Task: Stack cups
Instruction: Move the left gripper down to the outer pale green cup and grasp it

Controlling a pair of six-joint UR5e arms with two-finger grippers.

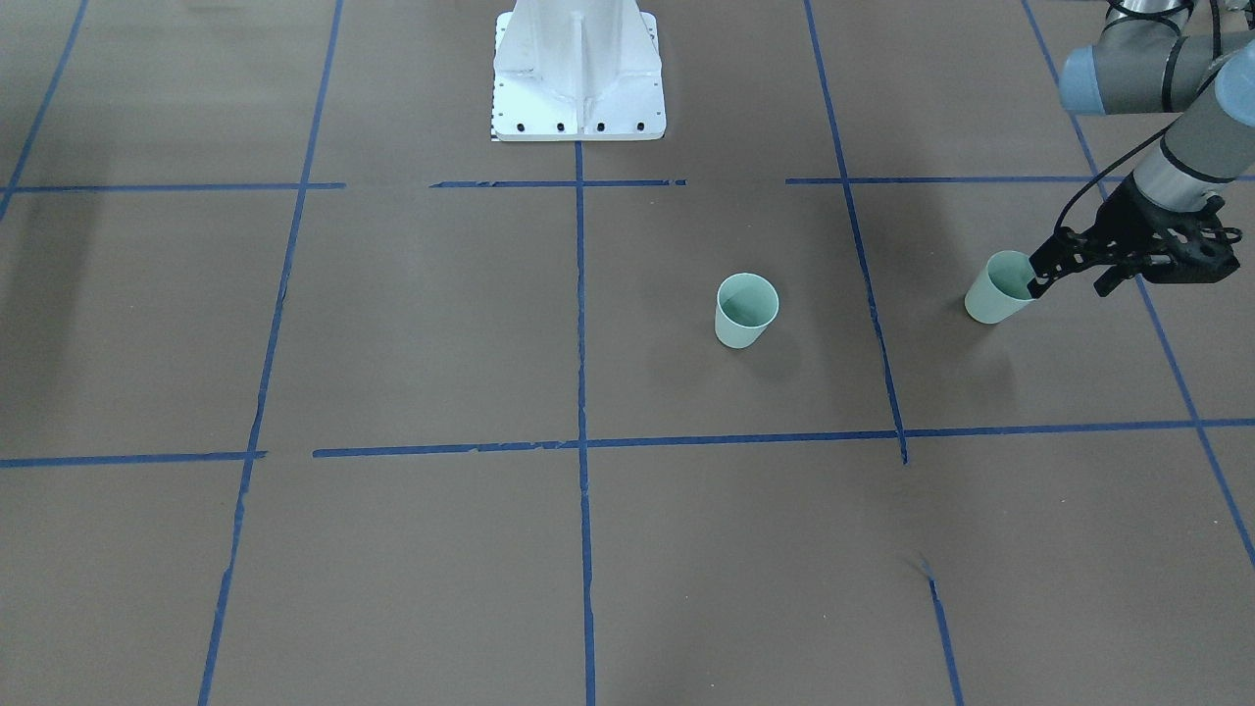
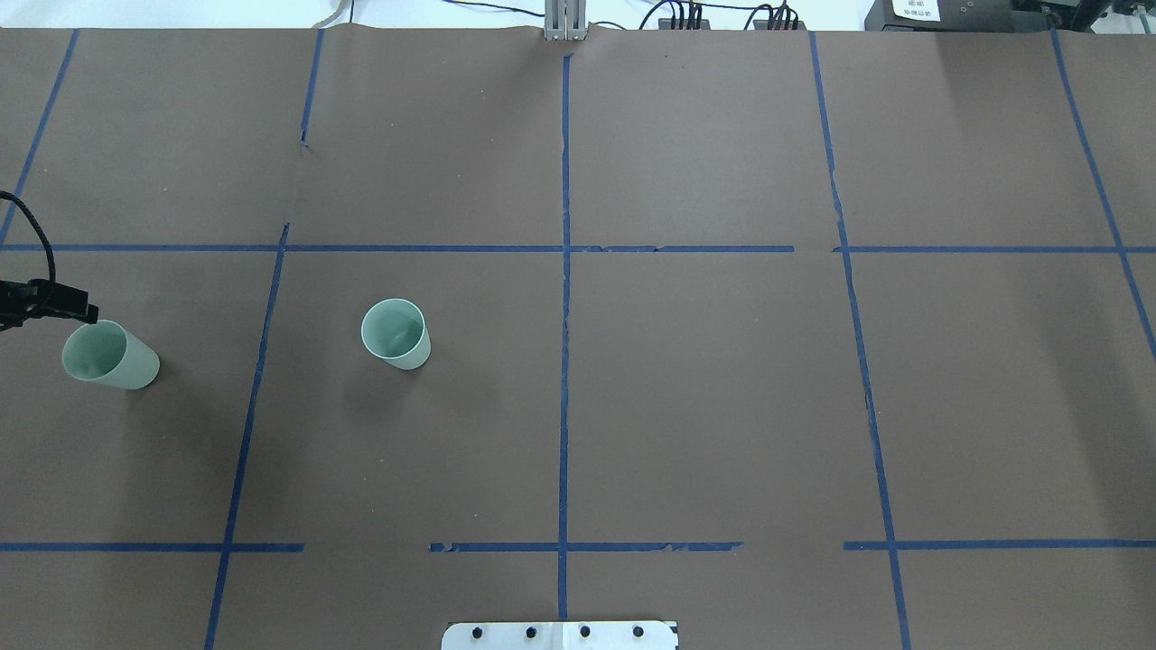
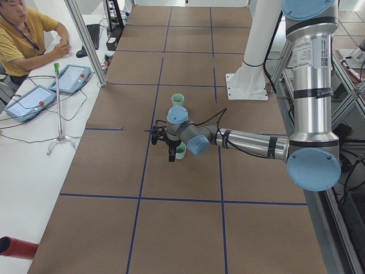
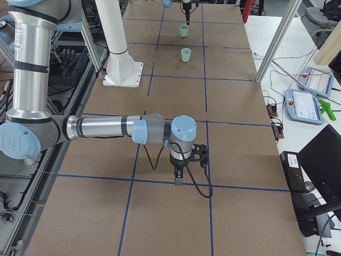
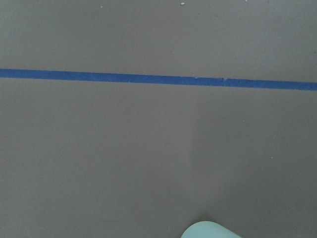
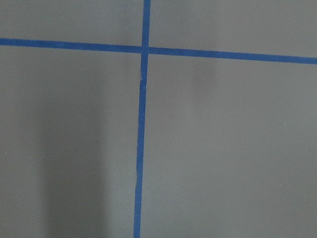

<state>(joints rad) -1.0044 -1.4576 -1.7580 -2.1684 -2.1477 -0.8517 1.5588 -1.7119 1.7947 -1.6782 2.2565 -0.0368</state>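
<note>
Currently on surface (image 1: 392,343): centre cup (image 1: 745,314), outer cup (image 1: 990,299), well apart.
Left hand (image 1: 1069,286): spread, 1 finger (image 1: 1041,270) at outer cup's rim.
Right hand (image 4: 178,181): cannot tell spread or pressed.

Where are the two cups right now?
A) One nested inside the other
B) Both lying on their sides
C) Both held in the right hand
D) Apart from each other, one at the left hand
D: one cup stands alone, while the other cup is well apart from it, at the left hand.
</note>
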